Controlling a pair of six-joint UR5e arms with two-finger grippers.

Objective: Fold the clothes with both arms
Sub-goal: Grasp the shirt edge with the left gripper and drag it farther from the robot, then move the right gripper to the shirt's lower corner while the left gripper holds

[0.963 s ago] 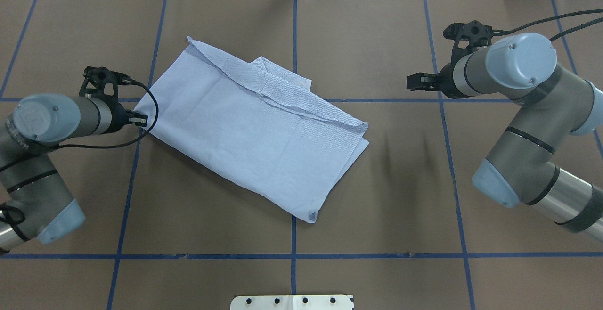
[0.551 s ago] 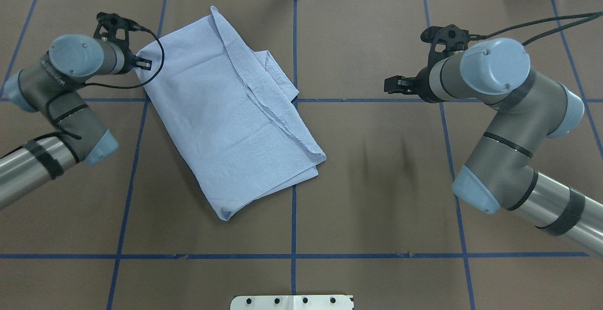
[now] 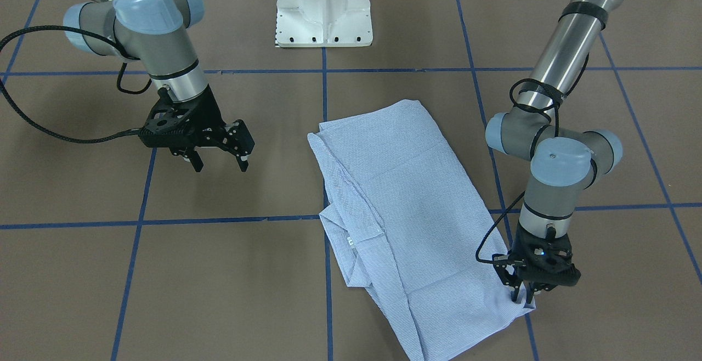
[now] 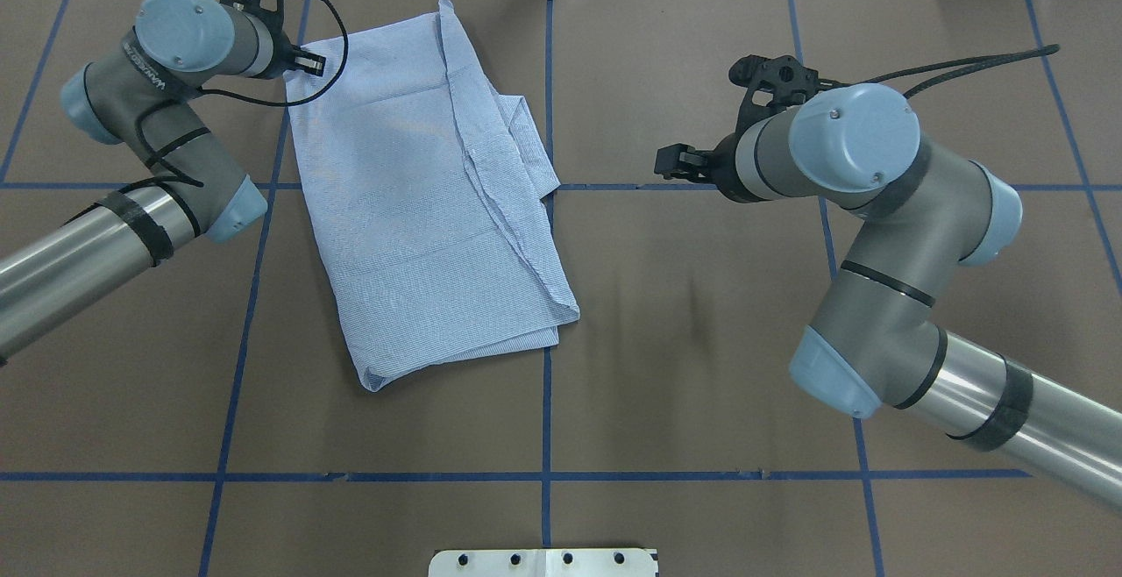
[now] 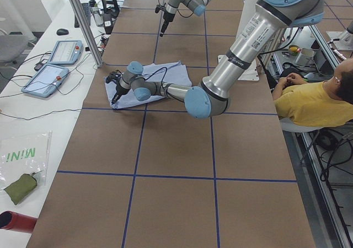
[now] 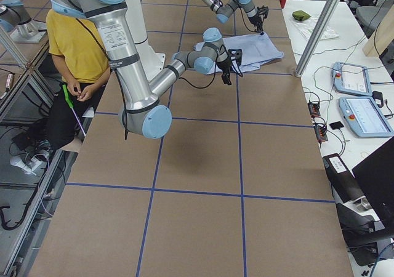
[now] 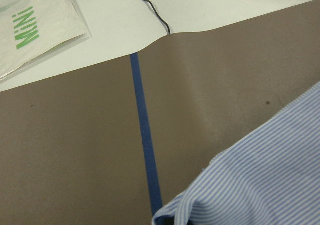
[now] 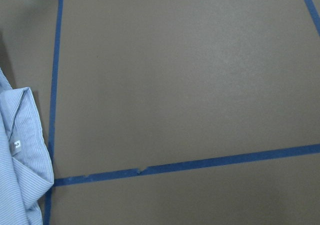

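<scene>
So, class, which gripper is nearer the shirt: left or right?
Left. The left gripper pinches a corner of the shirt. The right gripper hangs open, apart from it, off its collar side.

Overhead, front views face oppositely; share shirt (image 4: 412, 209).
</scene>
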